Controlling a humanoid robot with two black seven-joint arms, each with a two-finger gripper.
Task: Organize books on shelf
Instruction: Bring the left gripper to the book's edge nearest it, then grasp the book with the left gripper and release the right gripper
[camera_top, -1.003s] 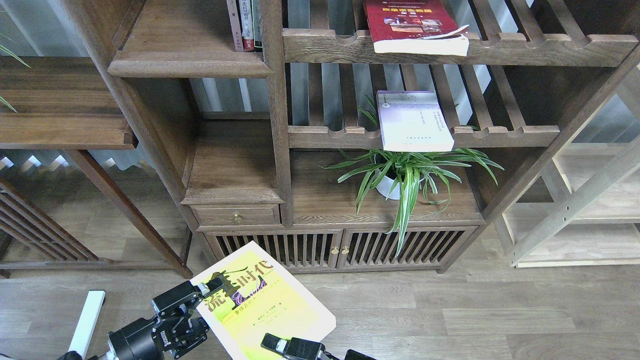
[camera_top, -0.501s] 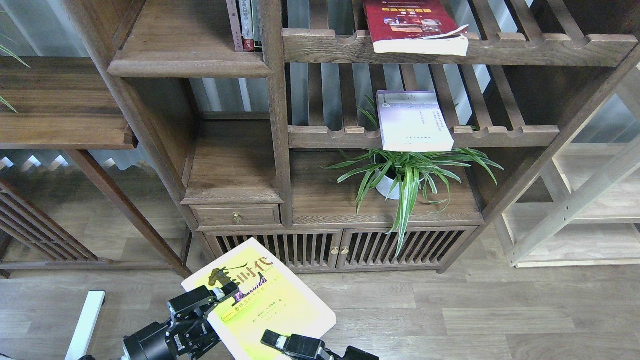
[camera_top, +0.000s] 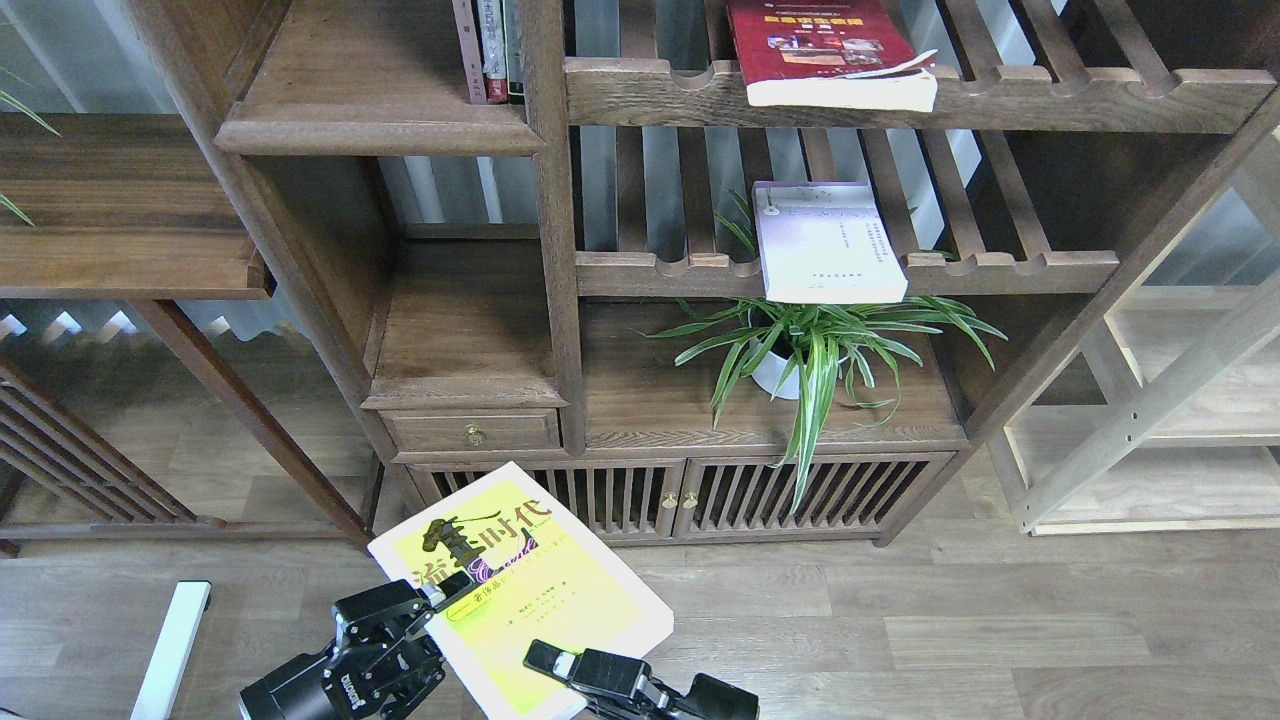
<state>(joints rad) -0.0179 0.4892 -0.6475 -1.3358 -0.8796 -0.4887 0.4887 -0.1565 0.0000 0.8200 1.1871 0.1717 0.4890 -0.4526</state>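
Yellow-green book: the large thin paperback with a yellow-green cover and black Chinese characters (camera_top: 520, 590) is held low in front of the bookcase, above the grey wood-plank floor (camera_top: 900, 640), cover up and tilted, its top corner overlapping the slatted cabinet doors (camera_top: 680, 497).
Left gripper: the black left gripper (camera_top: 432, 598) pinches the book's left edge, fingers closed onto the cover.
Right gripper: the black right gripper (camera_top: 545, 662) lies at the book's lower edge; whether its fingers clamp the book I cannot tell.
Red book: the red-covered paperback with small photos (camera_top: 825, 50) lies flat on the upper slatted rack (camera_top: 1050, 95), its page edge overhanging the notched front rail.
Lavender book: the pale lavender-white paperback (camera_top: 825, 242) lies flat on the lower slatted rack (camera_top: 1000, 268), just above the green spider plant in a white pot (camera_top: 815, 350).
Shelf: the solid dark brown board with a moulded front edge (camera_top: 375, 128) sits in the narrow left bay; narrow upright spines (camera_top: 490, 55) stand at its right end, against the post.
Drawer ledge: the solid ledge with a brass-knobbed drawer (camera_top: 470, 430) lies below that bay.
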